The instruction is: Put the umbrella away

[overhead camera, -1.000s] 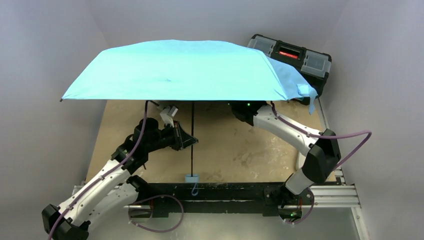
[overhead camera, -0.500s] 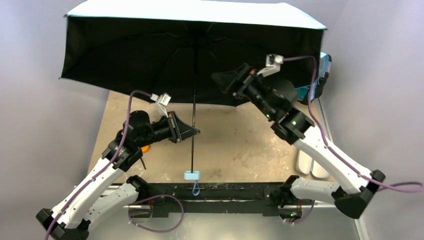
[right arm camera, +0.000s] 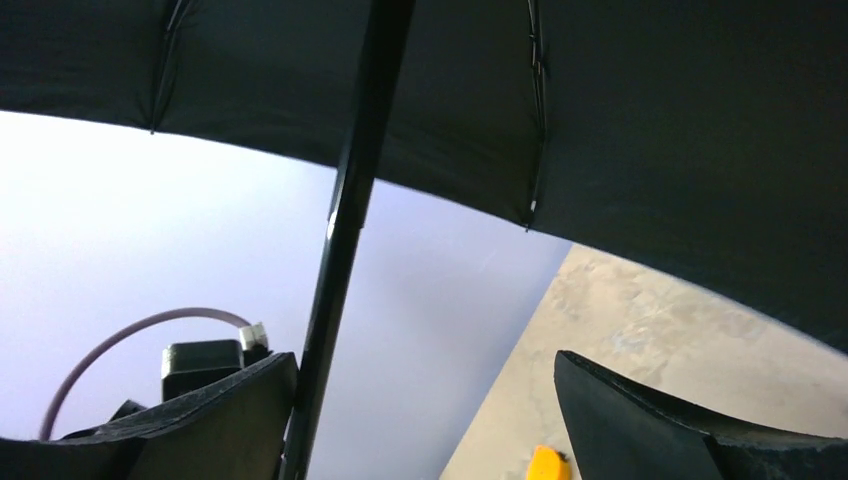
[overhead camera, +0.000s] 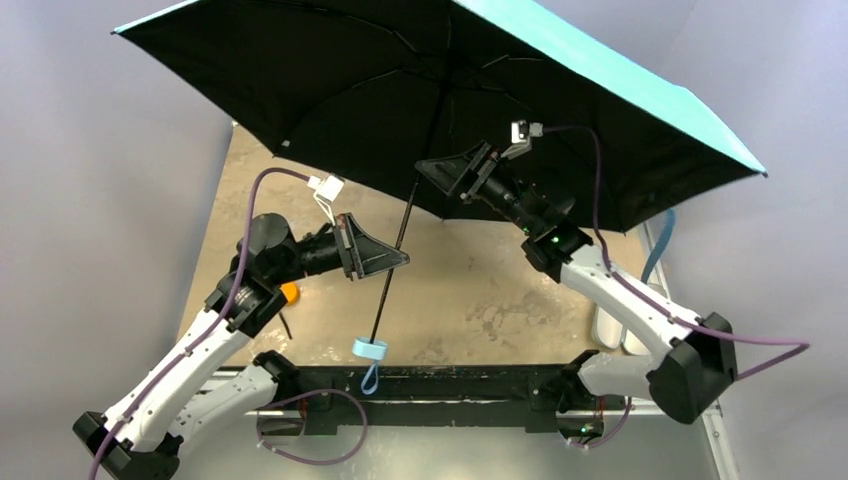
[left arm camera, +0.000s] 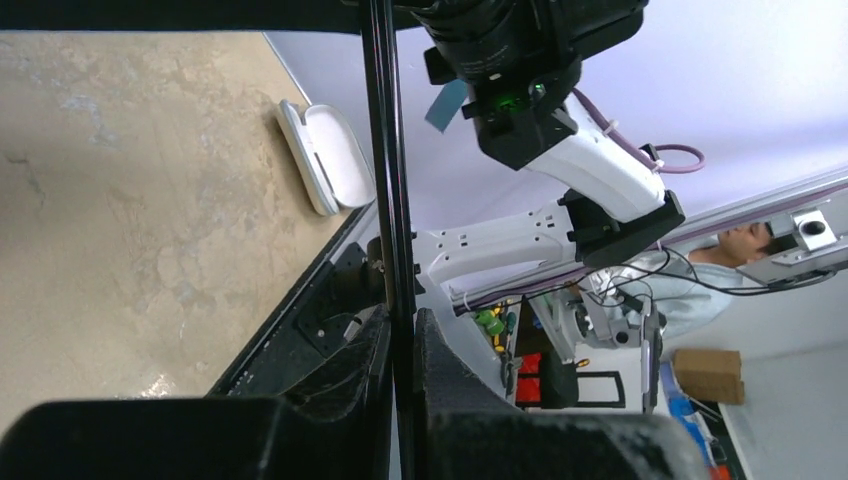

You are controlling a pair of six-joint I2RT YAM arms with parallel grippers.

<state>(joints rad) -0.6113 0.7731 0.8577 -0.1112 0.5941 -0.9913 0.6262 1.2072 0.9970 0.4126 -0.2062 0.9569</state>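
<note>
The open, tilted umbrella, black inside and light blue outside, has its shaft clamped in the left gripper, while the right gripper gapes wide.

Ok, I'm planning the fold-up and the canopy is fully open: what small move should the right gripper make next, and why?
Probably close the right gripper on the umbrella shaft. It is open, with the shaft between its fingers under the canopy, while the left gripper is shut on the shaft lower down.
</note>
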